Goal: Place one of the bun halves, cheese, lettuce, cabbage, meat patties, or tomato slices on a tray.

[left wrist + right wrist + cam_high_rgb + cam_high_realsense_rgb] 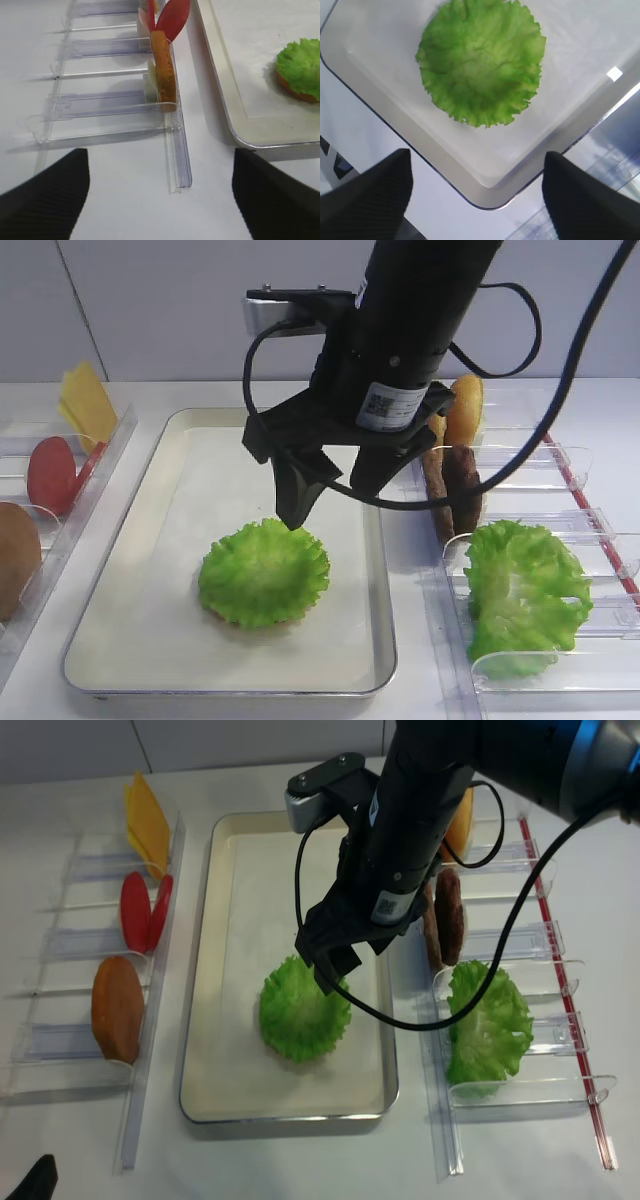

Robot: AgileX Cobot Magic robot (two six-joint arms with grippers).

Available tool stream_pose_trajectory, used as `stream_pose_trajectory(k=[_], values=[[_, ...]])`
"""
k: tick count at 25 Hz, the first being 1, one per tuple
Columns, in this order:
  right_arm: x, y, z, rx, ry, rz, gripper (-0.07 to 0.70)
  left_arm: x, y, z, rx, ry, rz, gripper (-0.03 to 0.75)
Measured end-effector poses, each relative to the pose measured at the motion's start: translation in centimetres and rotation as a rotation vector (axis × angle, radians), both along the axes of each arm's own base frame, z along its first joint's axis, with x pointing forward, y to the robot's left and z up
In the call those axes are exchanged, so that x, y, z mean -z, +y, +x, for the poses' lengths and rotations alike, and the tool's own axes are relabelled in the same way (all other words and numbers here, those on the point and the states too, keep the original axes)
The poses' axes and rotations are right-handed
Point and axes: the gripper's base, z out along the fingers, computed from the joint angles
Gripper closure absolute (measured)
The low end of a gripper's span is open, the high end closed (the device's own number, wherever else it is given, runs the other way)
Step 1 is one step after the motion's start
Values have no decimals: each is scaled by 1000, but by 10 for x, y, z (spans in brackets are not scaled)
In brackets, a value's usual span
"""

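Note:
The lettuce [263, 573] lies flat on a bun half [292, 87] near the front middle of the tray [150, 630]. My right gripper [335, 490] hangs open just above and behind the leaf, holding nothing. In the right wrist view the lettuce [480, 60] sits beyond the open gripper [477, 157], which hangs over a tray corner [485, 197]. My left gripper [160, 160] is open and empty over bare table by the near end of the left rack [175, 150].
The left rack holds cheese [85, 400], tomato slices [50, 475] and a bun half [15, 555]. The right rack holds a bun half [465, 405], meat patties [460, 490] and a bunch of green leaves [525, 590]. The black cable [560, 390] loops beside the right arm.

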Motion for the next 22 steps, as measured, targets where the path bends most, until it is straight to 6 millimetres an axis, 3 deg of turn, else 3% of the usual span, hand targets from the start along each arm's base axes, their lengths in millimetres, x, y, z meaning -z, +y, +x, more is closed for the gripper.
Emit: stream_pose_trajectory(k=[9, 15, 22], values=[[-37, -30, -17, 102, -145, -53, 176, 0, 0, 0, 0, 0, 0, 170], [-79, -64, -56, 122, -258, 17, 188, 0, 0, 0, 0, 0, 0, 170], [-87, -109, -115, 128, -317, 72, 209, 0, 0, 0, 0, 0, 0, 170]])
